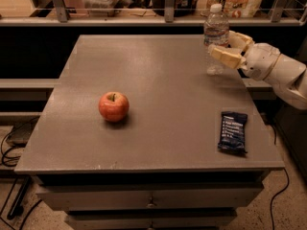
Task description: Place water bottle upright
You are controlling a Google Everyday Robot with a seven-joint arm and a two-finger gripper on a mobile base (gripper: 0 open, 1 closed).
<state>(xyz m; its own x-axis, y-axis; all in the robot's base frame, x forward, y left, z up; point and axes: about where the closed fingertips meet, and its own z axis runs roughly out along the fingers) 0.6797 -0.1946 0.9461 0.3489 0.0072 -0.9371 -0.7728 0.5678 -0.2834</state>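
The water bottle [216, 30] is a clear ribbed plastic bottle with a white cap. It stands upright at the far right of the grey table [158, 95], its base on or just above the top. My gripper [221, 43] reaches in from the right at mid-height of the bottle. One cream finger [224, 56] is in front of the bottle and the other [239, 38] is behind it, shut on it. The white arm [278, 71] runs off to the right edge.
A red apple [113, 106] sits left of the table's middle. A dark blue snack bar [232, 132] lies near the front right edge. A shelf with a rail and clutter [163, 4] runs behind the table. Drawers are below the front edge.
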